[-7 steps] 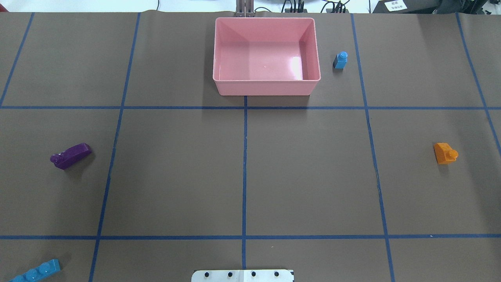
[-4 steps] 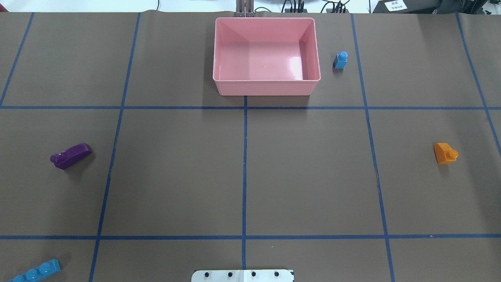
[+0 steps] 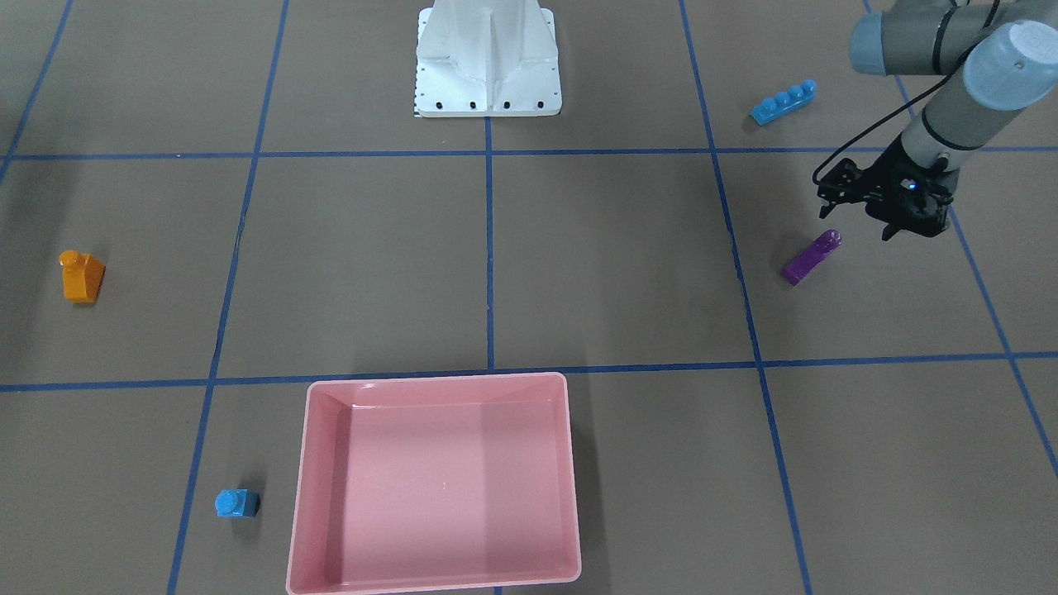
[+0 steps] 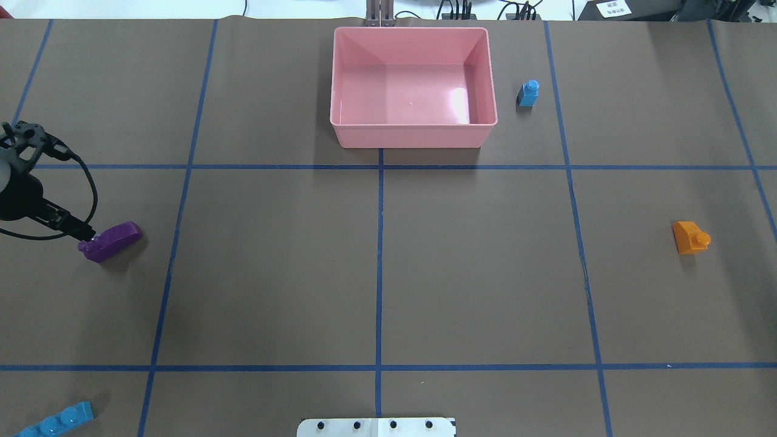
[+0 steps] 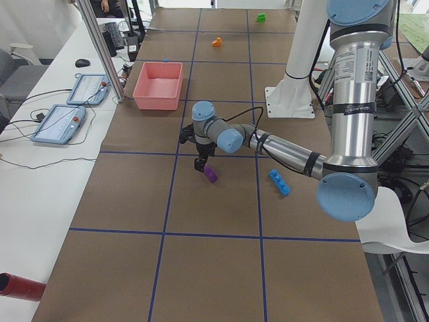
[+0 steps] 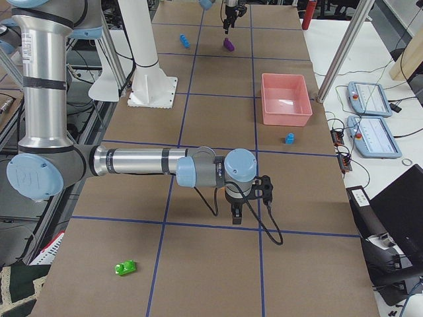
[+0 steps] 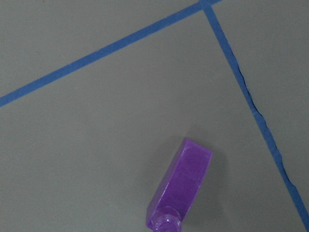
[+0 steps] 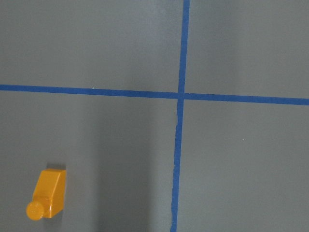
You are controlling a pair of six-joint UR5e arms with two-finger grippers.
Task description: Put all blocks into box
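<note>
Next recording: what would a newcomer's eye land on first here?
The big pink box, empty, at the middle of the table's edge far from the robot, stands out most. Next comes the left arm's claw, hanging close over the studded end of the purple brick on the table's left side. The other bricks lie scattered well apart, such as the orange brick far to the right.

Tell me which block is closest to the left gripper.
The purple block: it lies right by the left gripper. The long blue block is farther off; the small blue block, orange block and green block are far across the table.
</note>
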